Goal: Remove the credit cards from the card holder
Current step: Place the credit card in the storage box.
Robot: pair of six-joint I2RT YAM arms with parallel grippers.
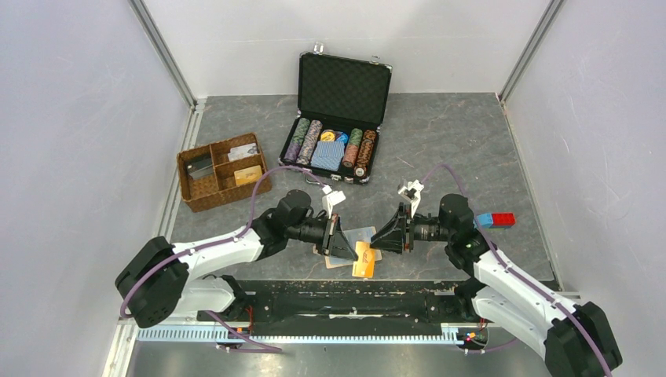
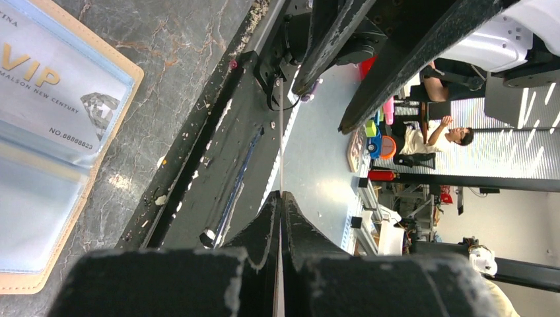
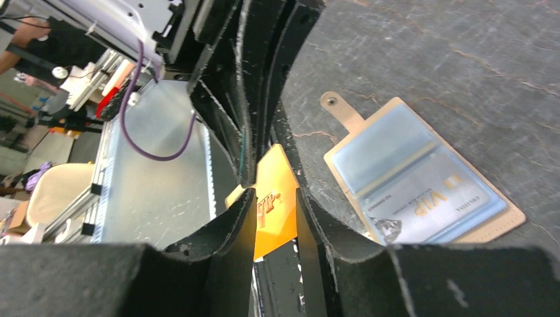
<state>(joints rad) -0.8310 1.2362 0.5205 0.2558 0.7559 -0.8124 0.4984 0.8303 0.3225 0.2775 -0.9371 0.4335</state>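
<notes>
walls: pale grey panels (image 1: 71,118), aluminium corner posts (image 1: 166,59) | floor: dark marbled slab (image 1: 471,133) | beyond: cluttered workshop (image 2: 396,152), possibly seated person (image 2: 439,135) | light: even

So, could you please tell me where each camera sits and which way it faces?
Top: fixed above and behind the arms, facing down on the table; both arms show, left gripper facing right gripper.
Left wrist: on the left arm, facing past its shut fingers over the table's near edge into the room.
Right wrist: on the right arm, facing between its parted fingers at the orange card that the left gripper holds.
Shared: both wrist views show the open holder with the VIP card.
</notes>
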